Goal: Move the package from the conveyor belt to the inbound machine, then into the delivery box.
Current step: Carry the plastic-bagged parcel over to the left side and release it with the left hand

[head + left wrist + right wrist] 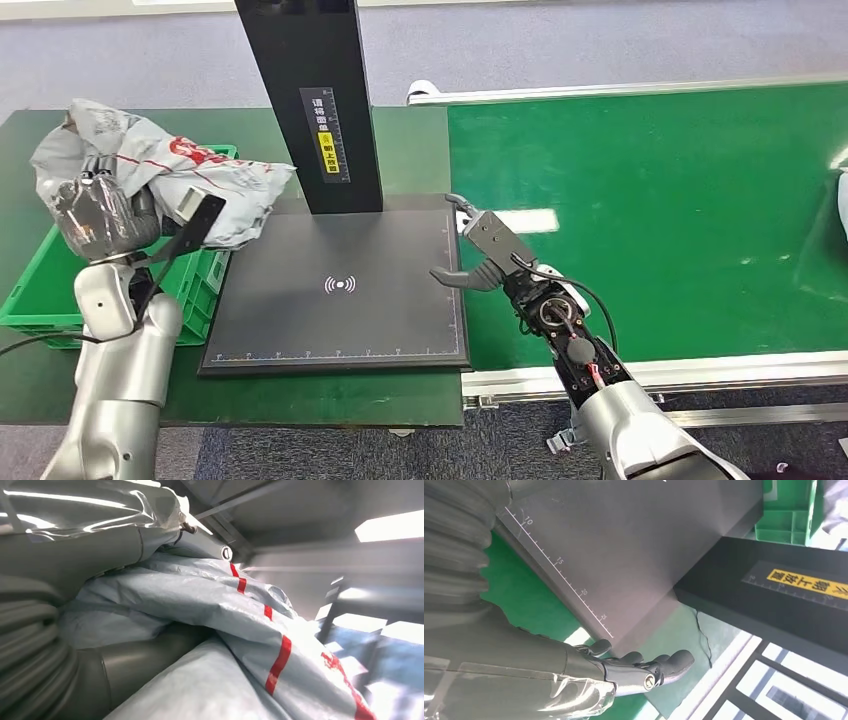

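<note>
Grey-blue carpet [600, 45] covers the floor beyond and in front of the dark green surface [410, 140]. Bright ceiling light panels [390, 527] glare overhead.

Package [190, 165] in left hand [100, 215], above delivery box [40, 290]; inbound machine [340, 290] between hands; conveyor belt [650, 220] beneath right hand [480, 255].

The crumpled grey plastic package [170, 165] hides most of the green plastic crate [40, 285]; the black upright post [310, 100] runs off the top edge.
</note>
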Tool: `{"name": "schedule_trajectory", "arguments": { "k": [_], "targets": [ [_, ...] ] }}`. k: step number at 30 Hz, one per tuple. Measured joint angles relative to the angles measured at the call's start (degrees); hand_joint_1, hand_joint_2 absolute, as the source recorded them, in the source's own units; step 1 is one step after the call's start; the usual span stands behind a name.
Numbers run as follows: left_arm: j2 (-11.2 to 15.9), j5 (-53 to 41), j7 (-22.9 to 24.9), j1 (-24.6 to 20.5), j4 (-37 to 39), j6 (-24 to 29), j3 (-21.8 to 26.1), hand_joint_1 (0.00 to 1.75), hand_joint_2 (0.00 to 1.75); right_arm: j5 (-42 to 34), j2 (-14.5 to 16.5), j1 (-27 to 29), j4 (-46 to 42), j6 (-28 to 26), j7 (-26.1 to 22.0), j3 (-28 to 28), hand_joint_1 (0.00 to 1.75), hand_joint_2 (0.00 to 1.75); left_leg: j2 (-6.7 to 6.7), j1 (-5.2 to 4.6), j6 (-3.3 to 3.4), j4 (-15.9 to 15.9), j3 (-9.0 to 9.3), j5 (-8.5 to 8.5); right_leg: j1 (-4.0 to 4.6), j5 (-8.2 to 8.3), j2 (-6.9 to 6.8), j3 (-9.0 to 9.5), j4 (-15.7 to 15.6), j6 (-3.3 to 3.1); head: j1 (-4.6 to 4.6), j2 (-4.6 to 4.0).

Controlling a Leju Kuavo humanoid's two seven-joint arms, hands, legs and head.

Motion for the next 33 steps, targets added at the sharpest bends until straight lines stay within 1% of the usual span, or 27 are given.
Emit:
{"name": "schedule_trajectory", "arguments": {
  "k": [2, 4, 6, 7, 10, 11, 14, 15, 16, 18, 19, 20, 21, 25, 26, 27, 28, 29, 31, 33],
  "targets": [
    [2.9, 0.5, 2.2, -2.4, 6.7, 0.0, 1.2, 1.75, 1.75, 0.0, -0.1, 0.0, 0.0, 0.3, 0.2, 0.4, 0.0, 1.75, -0.01, 0.01, -0.01, 0.0, -0.01, 0.0, 0.01, -0.02, 0.0, -0.02, 0.0, 0.0, 0.0, 0.0],
    [4.5, 0.8, 3.1, -3.5, 10.6, 0.0, 1.8, 1.75, 1.75, 0.0, -0.2, -0.1, 0.0, 0.4, 0.3, 0.6, 0.0, 1.75, -0.01, 0.01, -0.01, 0.0, -0.02, -0.01, 0.01, -0.03, 0.0, -0.04, 0.0, 0.0, -0.01, 0.0],
    [4.8, 0.8, 3.3, -3.7, 11.4, 0.0, 1.9, 1.75, 1.75, 0.0, -0.2, -0.1, 0.0, 0.4, 0.3, 0.7, 0.0, 1.75, -0.02, 0.01, -0.01, 0.0, -0.03, -0.01, 0.01, -0.03, 0.0, -0.05, 0.0, 0.0, -0.02, 0.0],
    [5.2, 0.4, 4.0, -4.2, 13.4, -0.2, 2.0, 1.75, 1.75, 0.0, -0.2, -0.2, 0.1, 0.4, 0.3, 0.8, 0.0, 1.75, -0.05, 0.01, -0.01, 0.0, -0.05, -0.01, 0.01, -0.04, -0.01, -0.05, 0.0, 0.01, -0.01, 0.01],
    [6.9, -1.0, 7.5, -6.3, 22.9, -0.7, 2.3, 1.75, 1.75, -0.2, -0.1, -1.0, 0.5, 0.4, -0.1, 1.7, 0.0, 1.75, -0.18, -0.01, 0.0, 0.0, -0.13, -0.01, -0.02, -0.06, -0.06, -0.02, -0.1, 0.06, 0.03, 0.01],
    [7.1, -1.1, 8.1, -6.7, 24.5, -0.8, 2.3, 1.74, 1.75, -0.3, -0.1, -1.1, 0.5, 0.4, -0.3, 1.9, 0.0, 1.75, -0.19, -0.01, 0.0, 0.0, -0.13, -0.01, -0.02, -0.05, -0.07, -0.01, -0.1, 0.06, 0.03, 0.0],
    [7.6, -1.2, 8.9, -7.7, 26.8, -1.0, 2.3, 1.7, 1.75, -0.5, -0.1, -1.1, 0.6, 0.4, -0.6, 2.1, 0.0, 1.75, -0.19, -0.01, 0.0, 0.0, -0.13, -0.01, -0.02, -0.04, -0.07, -0.01, -0.1, 0.06, 0.02, 0.01],
    [7.7, -1.2, 9.0, -8.0, 27.3, -1.0, 2.3, 1.47, 1.75, -0.5, -0.1, -1.1, 0.6, 0.4, -0.6, 2.1, 0.0, 1.75, -0.19, -0.01, 0.0, 0.0, -0.12, -0.01, -0.02, -0.04, -0.07, -0.01, -0.1, 0.06, 0.02, 0.01],
    [7.9, -1.2, 9.1, -8.3, 27.7, -1.2, 2.3, 1.13, 1.75, -0.5, -0.1, -1.1, 0.6, 0.4, -0.6, 2.2, 0.0, 1.75, -0.19, -0.01, 0.0, 0.0, -0.12, -0.01, -0.02, -0.04, -0.07, -0.01, -0.1, 0.06, 0.01, 0.01],
    [8.0, -1.2, 9.2, -8.6, 28.4, -1.3, 2.3, 0.32, 1.75, -0.5, -0.1, -1.1, 0.6, 0.4, -0.6, 2.2, 0.0, 1.75, -0.18, 0.0, 0.0, 0.0, -0.11, -0.01, -0.01, -0.04, -0.07, -0.01, -0.1, 0.06, 0.01, 0.0],
    [8.1, -1.2, 9.2, -8.7, 28.6, -1.3, 2.3, 0.12, 1.75, -0.5, -0.1, -1.1, 0.6, 0.4, -0.6, 2.3, 0.0, 1.75, -0.18, 0.01, 0.0, 0.0, -0.11, -0.01, -0.01, -0.04, -0.07, -0.02, -0.1, 0.06, 0.01, 0.0],
    [8.2, -1.1, 9.2, -8.7, 28.8, -1.2, 2.3, 0.03, 1.75, -0.4, -0.1, -1.1, 0.7, 0.4, -0.6, 2.3, 0.0, 1.75, -0.18, 0.01, 0.0, 0.0, -0.11, -0.01, 0.0, -0.04, -0.06, -0.02, -0.1, 0.06, 0.01, 0.0],
    [8.2, -1.0, 9.2, -8.7, 29.0, -1.2, 2.3, 0.0, 1.75, -0.4, -0.1, -1.1, 0.7, 0.4, -0.6, 2.4, 0.0, 1.75, -0.18, 0.01, 0.0, 0.0, -0.11, -0.01, 0.0, -0.05, -0.06, -0.02, -0.1, 0.06, 0.01, 0.01],
    [8.3, 0.7, 7.9, -8.8, 29.4, -0.6, 2.3, 0.0, 1.75, -0.1, 0.0, -1.1, 0.7, 0.4, -0.5, 2.8, 0.0, 1.75, -0.19, 0.01, 0.0, 0.0, -0.12, -0.01, 0.0, -0.05, -0.06, -0.01, -0.1, 0.06, 0.03, 0.0],
    [8.3, 2.0, 6.3, -8.6, 29.2, -0.4, 2.4, 0.0, 1.75, 0.0, 0.0, -1.1, 0.7, 0.4, -0.4, 2.9, 0.0, 1.75, -0.19, 0.0, 0.0, 0.0, -0.12, -0.01, -0.01, -0.05, -0.06, -0.01, -0.1, 0.06, 0.02, 0.0],
    [8.1, 3.9, 3.6, -8.3, 28.5, -0.1, 2.8, 0.0, 1.75, 0.1, 0.0, -1.1, 0.7, 0.4, -0.3, 3.0, 0.0, 1.75, -0.19, 0.0, 0.0, 0.0, -0.12, -0.01, -0.01, -0.05, -0.06, -0.02, -0.1, 0.06, 0.02, 0.0],
    [7.7, 6.3, -0.6, -7.8, 27.1, 0.0, 3.5, 0.0, 1.75, 0.2, 0.0, -1.1, 0.7, 0.4, -0.3, 3.0, 0.0, 1.75, -0.19, 0.0, 0.0, 0.0, -0.12, -0.01, -0.01, -0.05, -0.06, -0.02, -0.1, 0.06, 0.02, 0.0],
    [7.0, 9.0, -5.8, -7.3, 25.2, 0.1, 4.5, 0.0, 1.75, 0.2, 0.0, -1.1, 0.7, 0.4, -0.2, 3.1, 0.0, 1.75, -0.19, -0.01, 0.0, 0.0, -0.12, -0.01, -0.02, -0.05, -0.09, -0.02, -0.1, 0.06, 0.02, 0.0],
    [5.0, 13.8, -16.4, -6.2, 20.8, 0.1, 7.3, 0.0, 1.75, 0.2, 0.0, -1.0, 0.7, 0.5, -0.1, 3.2, 0.0, 1.75, -0.22, -0.02, 0.01, 0.0, -0.13, -0.01, -0.04, -0.05, -0.13, 0.0, -0.1, 0.07, 0.03, 0.0],
    [2.7, 18.1, -25.3, -5.5, 17.3, 0.1, 10.5, 0.0, 1.75, 0.2, 0.0, -1.0, 0.7, 0.6, -0.1, 3.5, 0.0, 1.75, -0.2, -0.04, 0.02, 0.0, -0.13, -0.02, -0.05, -0.05, -0.14, 0.01, -0.1, 0.07, 0.02, 0.0]
  ]
}}
